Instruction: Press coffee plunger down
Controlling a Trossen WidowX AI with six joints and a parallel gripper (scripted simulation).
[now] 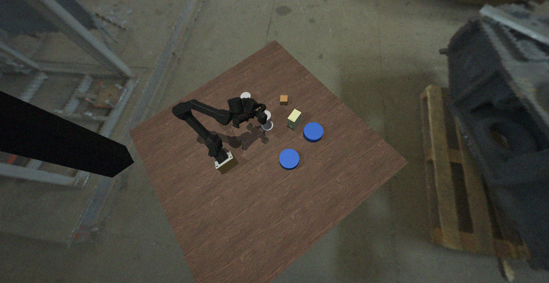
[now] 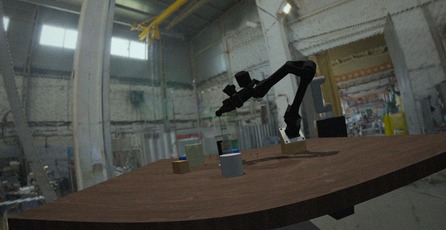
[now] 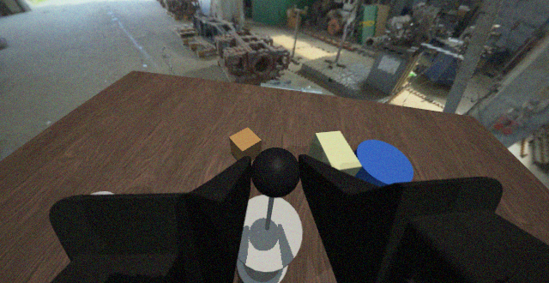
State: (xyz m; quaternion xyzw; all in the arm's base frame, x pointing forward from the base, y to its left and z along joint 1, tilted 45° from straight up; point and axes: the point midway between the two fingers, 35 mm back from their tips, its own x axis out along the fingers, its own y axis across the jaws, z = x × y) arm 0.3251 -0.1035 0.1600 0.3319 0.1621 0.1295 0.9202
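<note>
Coffee press [image 3: 267, 249]: upright on the surface, near the yellow block [image 3: 335, 151]. Plunger knob [image 3: 274, 171]: raised high on its rod, clamped between narrow jaws of the gripper [image 3: 274, 172]. Grasp done; full downward press and release outstanding.

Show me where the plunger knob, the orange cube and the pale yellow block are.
plunger knob [image 3: 274, 171], wrist view, middle of the black ball.
orange cube [image 3: 244, 140], wrist view, its top face.
pale yellow block [image 3: 336, 149], wrist view, its top face.
</note>
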